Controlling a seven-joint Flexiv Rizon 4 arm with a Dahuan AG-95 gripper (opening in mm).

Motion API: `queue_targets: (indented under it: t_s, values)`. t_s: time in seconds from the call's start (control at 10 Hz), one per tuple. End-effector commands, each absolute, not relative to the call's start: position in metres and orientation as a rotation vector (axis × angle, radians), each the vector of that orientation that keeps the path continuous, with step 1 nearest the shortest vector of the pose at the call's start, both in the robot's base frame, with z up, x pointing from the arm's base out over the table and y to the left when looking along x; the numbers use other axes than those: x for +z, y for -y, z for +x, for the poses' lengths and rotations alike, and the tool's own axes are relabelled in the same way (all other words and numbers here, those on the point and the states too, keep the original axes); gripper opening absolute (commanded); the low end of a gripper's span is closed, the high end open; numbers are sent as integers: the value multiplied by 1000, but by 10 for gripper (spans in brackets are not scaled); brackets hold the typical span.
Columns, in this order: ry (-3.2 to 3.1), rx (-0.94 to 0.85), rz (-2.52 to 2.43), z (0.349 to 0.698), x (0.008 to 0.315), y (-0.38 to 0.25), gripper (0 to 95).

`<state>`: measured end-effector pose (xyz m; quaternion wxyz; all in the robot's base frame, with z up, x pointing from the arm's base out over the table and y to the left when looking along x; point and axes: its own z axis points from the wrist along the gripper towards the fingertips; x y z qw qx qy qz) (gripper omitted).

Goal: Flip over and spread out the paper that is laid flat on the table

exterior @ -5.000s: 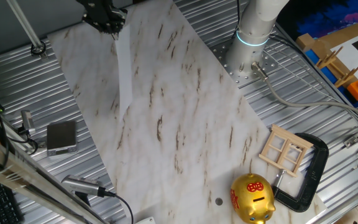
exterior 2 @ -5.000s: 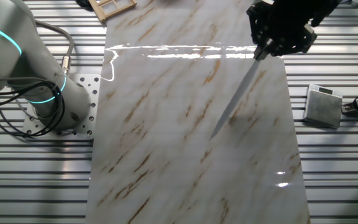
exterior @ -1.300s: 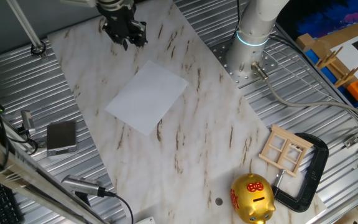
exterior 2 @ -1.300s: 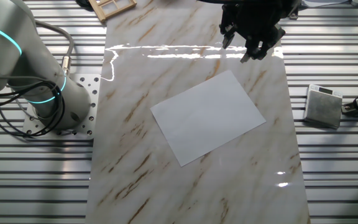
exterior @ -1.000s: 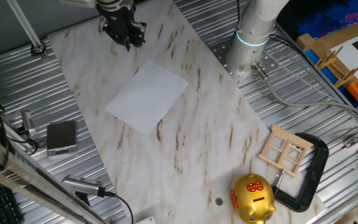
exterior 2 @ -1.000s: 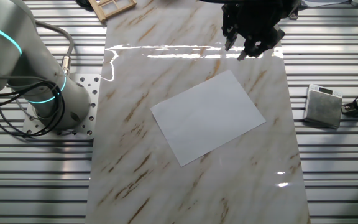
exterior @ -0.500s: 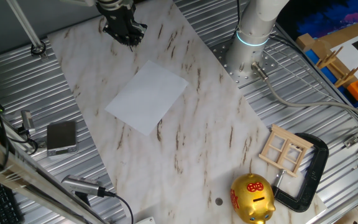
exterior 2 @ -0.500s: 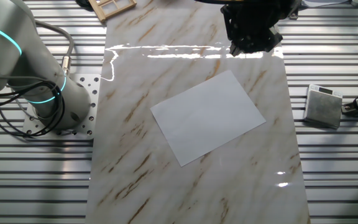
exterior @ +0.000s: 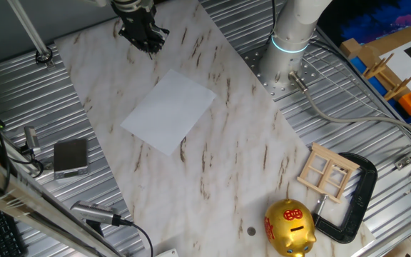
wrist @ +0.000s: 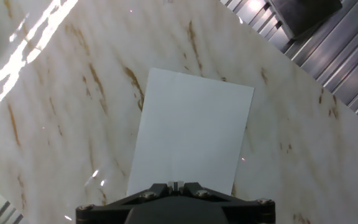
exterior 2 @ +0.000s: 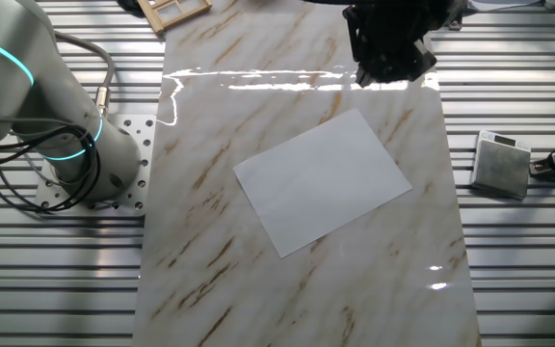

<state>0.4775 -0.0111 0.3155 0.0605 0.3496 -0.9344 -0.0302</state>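
The paper (exterior: 168, 111) is a plain white sheet lying flat and spread out on the marble table (exterior: 227, 164), near its middle. It also shows in the other fixed view (exterior 2: 324, 180) and in the hand view (wrist: 191, 130). My gripper (exterior: 143, 39) hangs above the table just beyond the sheet's far corner, clear of it. It appears in the other fixed view (exterior 2: 390, 63) at the top. In the hand view the gripper (wrist: 176, 185) has its fingertips pressed together with nothing between them.
A small grey square pad (exterior: 70, 155) sits on the ribbed metal beside the table. A gold piggy bank (exterior: 290, 227), a wooden frame (exterior: 327, 172) and a black clamp (exterior: 359, 200) stand at the near right. The arm's base (exterior: 289, 43) is at the far right.
Five seconds ago the gripper held the paper hanging by an edge. The sheet now lies flat, and within the last second the fingers closed empty above it.
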Motion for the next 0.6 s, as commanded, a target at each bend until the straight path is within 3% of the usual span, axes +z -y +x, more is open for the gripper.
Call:
queue_targets:
  t_s: [0.1,0.6]
  values:
    - [2831,-90,1052,473,314,7,0]
    - [2828,-140,1090,475,309,10,0]
